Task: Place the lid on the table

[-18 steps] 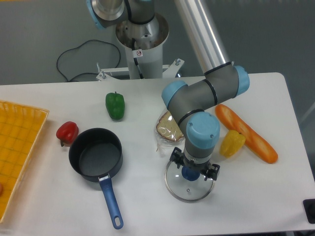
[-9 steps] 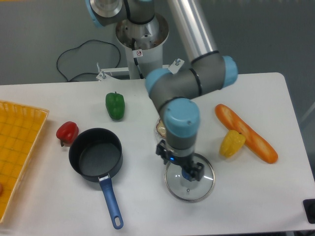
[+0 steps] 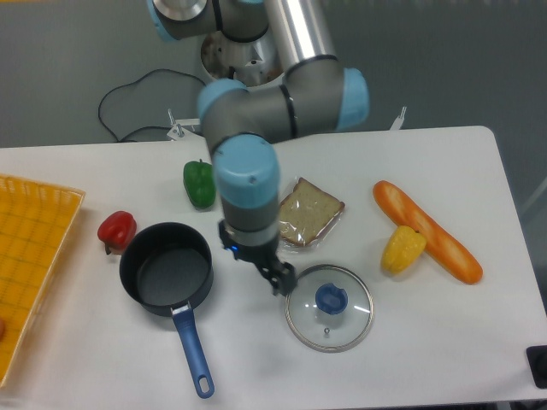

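1. Lid (image 3: pixel 330 307) flat on the table (image 3: pixel 444 333), knob up, right of the pan (image 3: pixel 166 278) and clear of it; below the bagged sandwich (image 3: pixel 308 213). Reads as set down; task judged done.
2. Gripper (image 3: pixel 278 279) between pan and lid, just off the lid's left rim, holding nothing.
3. Fingers dark, seen end-on: spread.

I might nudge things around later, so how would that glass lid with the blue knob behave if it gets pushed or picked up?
The lid lies flat on the table, so it would probably slide rather than roll. Being clear glass with a metal rim, it is likely rigid, fairly heavy and breakable. The small knob looks like the only easy grip.
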Controlling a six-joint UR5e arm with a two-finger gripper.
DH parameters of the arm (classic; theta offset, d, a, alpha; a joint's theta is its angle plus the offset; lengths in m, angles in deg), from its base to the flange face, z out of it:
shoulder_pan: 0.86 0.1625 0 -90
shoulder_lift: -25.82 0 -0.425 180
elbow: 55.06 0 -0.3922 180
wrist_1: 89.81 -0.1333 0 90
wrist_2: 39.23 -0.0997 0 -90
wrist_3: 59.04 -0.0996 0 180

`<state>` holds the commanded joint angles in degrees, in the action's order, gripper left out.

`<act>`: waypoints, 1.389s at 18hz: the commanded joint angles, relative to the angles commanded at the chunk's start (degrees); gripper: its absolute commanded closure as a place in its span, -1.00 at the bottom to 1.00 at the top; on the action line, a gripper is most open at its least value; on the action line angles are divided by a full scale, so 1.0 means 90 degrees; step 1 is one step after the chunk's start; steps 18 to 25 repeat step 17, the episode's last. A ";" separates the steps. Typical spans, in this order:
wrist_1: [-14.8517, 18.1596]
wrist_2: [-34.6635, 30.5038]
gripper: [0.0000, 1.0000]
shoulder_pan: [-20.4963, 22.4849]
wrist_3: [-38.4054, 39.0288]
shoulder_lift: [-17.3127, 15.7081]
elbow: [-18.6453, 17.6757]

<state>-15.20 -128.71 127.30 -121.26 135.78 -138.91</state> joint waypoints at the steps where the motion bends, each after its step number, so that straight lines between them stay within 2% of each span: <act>1: 0.0030 -0.0029 -1.00 -0.0137 -0.0068 -0.0078 -0.0010; 4: 0.0089 -0.0273 -1.00 -0.0479 -0.0128 -0.0254 0.0000; 6: 0.0244 -0.0293 -1.00 -0.0538 -0.0506 -0.0381 -0.0020; 11: 0.0976 -0.0654 -1.00 -0.0519 -0.1922 -0.0674 -0.0049; 13: 0.1016 -0.0625 -1.00 -0.0470 -0.2129 -0.0684 -0.0078; 25: 0.1026 -0.0596 -1.00 -0.0490 -0.2091 -0.0714 -0.0185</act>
